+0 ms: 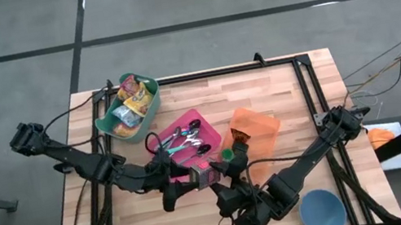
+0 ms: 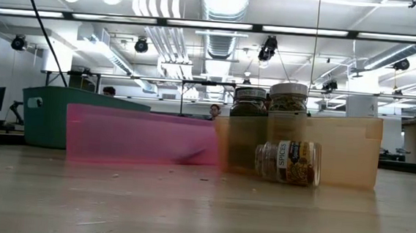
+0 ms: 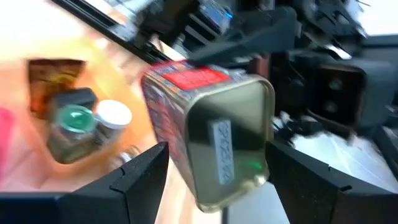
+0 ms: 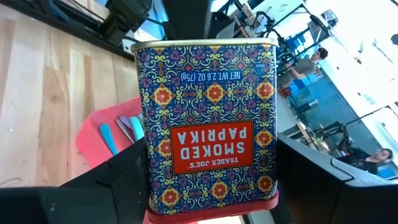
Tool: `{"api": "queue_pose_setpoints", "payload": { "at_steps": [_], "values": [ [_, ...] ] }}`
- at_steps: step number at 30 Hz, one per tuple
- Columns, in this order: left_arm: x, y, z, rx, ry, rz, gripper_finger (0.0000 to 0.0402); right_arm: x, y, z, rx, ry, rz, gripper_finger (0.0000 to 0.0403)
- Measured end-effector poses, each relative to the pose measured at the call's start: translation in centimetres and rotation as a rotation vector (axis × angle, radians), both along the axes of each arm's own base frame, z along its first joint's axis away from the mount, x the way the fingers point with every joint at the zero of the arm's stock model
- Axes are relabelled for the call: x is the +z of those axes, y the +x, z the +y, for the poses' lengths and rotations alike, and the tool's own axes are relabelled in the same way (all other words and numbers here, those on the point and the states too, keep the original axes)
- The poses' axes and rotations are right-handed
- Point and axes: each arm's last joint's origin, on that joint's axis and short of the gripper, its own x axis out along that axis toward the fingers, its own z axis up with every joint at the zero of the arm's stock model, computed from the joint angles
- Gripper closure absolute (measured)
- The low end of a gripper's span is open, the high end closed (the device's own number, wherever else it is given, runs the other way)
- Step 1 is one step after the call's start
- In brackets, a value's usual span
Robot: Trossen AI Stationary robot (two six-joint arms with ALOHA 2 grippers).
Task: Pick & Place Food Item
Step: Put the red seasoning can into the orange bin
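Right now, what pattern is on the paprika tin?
Blue, with red and yellow floral tiles and a red label on the paprika tin; clearest in the right wrist view.

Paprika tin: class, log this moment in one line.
paprika tin | held aloft by right gripper | over pink tray

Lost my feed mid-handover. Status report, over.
Only the right gripper clamps the paprika tin above the table. Nothing in the way.
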Motion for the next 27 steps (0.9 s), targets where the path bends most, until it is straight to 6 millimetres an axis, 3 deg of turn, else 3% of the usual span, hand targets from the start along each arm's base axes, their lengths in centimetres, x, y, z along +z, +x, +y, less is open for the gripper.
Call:
{"api": "queue_pose_setpoints", "payload": {
  "at_steps": [5, 18, 23, 27],
  "values": [
    [0.18, 0.01, -0.23, -0.085, 0.000, -0.011, 0.0129, 0.10, -0.03, 0.02, 0.003, 0.010, -0.006, 0.0125],
    [0.33, 0.05, -0.10, -0.116, 0.121, -0.043, 0.0124, 0.17, -0.07, 0.02, -0.004, 0.002, -0.010, 0.0125],
    [0.42, 0.06, -0.17, -0.138, 0.117, -0.054, 0.0094, 0.26, -0.11, 0.03, -0.003, 0.002, -0.011, 0.0125],
    [0.17, -0.02, -0.12, -0.118, 0.079, -0.020, 0.0047, 0.15, -0.07, 0.05, 0.006, 0.007, -0.001, 0.0125]
  ]
}}
